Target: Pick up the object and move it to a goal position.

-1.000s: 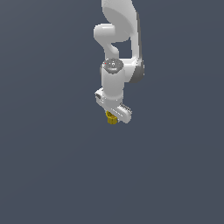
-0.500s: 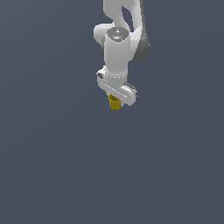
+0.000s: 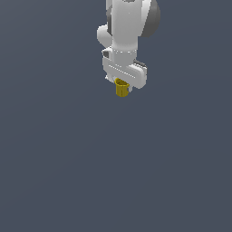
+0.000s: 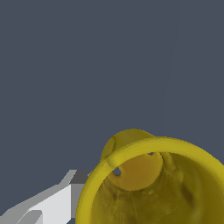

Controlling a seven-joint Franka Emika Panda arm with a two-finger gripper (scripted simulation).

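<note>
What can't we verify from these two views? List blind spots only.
- Exterior view: fingers hidden behind the gripper body and yellow cup; contact cannot be confirmed.
- Wrist view: the cup fills the lower frame and is cut off by the bottom and right edges; only part of one finger shows.
- Neither view shows a goal marker.
- Arm above the wrist is cut off by the exterior view's top edge.

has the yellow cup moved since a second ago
Yes. The yellow cup, held under the claw, has shifted up and slightly toward the exterior view's right within the frame; no fixed landmark is visible.
</note>
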